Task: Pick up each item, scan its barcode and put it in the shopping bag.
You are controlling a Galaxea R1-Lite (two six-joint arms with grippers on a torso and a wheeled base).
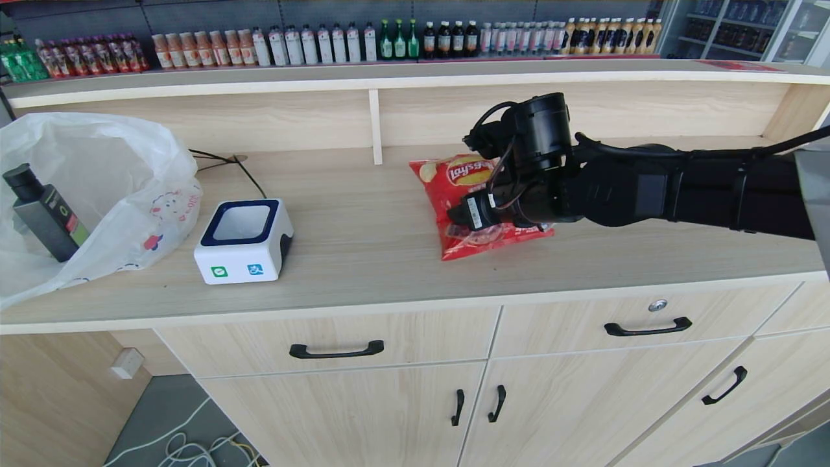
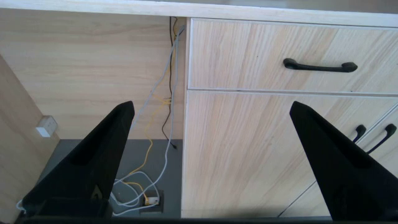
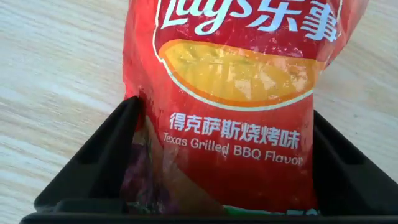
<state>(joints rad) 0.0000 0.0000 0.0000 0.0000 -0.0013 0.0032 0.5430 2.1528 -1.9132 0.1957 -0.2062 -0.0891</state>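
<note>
Crisps bag [image 1: 457, 174] lies on the table [image 1: 363, 246], three o'clock of the scanner [image 1: 243, 241]; right gripper [image 3: 224, 112] straddles it, jaws spread, not clenched. Squeezing slick, puffy foil could pop it free or crush crisps.

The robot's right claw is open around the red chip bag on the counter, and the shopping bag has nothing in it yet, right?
Not quite. The shopping bag is not empty: the head view shows a dark bottle inside it. The rest holds: the right gripper is open around the red chip bag on the counter.
</note>
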